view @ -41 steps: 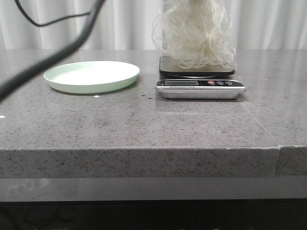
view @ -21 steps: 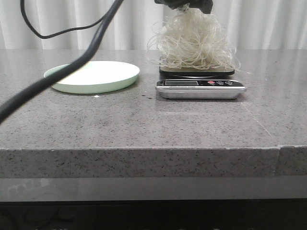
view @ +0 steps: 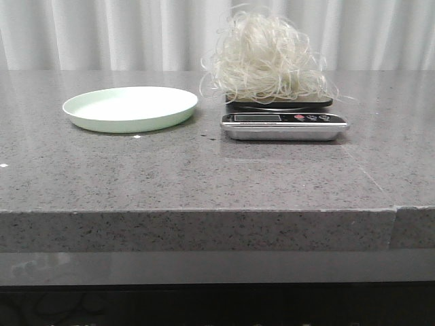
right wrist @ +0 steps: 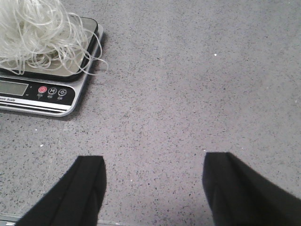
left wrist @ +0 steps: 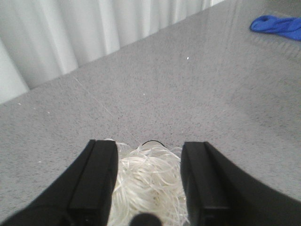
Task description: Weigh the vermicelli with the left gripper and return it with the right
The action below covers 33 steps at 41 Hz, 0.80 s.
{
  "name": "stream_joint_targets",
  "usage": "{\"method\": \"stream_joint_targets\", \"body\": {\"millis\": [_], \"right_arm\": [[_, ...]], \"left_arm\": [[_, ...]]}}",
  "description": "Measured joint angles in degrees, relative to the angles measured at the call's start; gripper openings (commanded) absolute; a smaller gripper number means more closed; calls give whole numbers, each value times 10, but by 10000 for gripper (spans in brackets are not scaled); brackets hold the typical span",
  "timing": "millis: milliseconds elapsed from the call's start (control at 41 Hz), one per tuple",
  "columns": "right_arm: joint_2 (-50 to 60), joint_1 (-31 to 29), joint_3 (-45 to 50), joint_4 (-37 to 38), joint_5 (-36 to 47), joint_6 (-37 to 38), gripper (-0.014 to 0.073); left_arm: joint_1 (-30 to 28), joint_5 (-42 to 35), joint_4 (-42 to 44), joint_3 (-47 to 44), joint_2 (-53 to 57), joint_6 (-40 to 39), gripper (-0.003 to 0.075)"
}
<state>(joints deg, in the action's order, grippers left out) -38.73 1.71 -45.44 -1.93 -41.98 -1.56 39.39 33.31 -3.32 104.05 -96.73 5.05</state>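
The left gripper (left wrist: 149, 181) is spread wide and grips nothing; the vermicelli (view: 265, 61) lies directly below the gap between its fingers, heaped on the platform of the kitchen scale (view: 284, 121). The right gripper (right wrist: 153, 188) is also spread wide and empty above bare countertop (right wrist: 197, 89), with the scale and noodle mound ahead of it and off to its left side. The pale green plate (view: 130, 108) sits apart from the scale.
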Motion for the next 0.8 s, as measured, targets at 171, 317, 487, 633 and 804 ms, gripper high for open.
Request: {"method": "stream_joint_targets", "body": {"millis": [171, 317, 487, 633, 804], "right_arm": [[0, 0, 0, 0, 0, 0, 545], [0, 0, 0, 0, 0, 0, 545], [0, 0, 0, 0, 0, 0, 545], [0, 0, 0, 0, 0, 0, 545], [0, 0, 0, 0, -8, 0, 545]], "left_arm": [[0, 67, 0, 1, 79, 0, 388], [0, 92, 1, -35, 148, 0, 388], [0, 97, 2, -131, 238, 0, 388], [0, 78, 2, -227, 318, 0, 388], [0, 65, 2, -338, 414, 0, 388]]}}
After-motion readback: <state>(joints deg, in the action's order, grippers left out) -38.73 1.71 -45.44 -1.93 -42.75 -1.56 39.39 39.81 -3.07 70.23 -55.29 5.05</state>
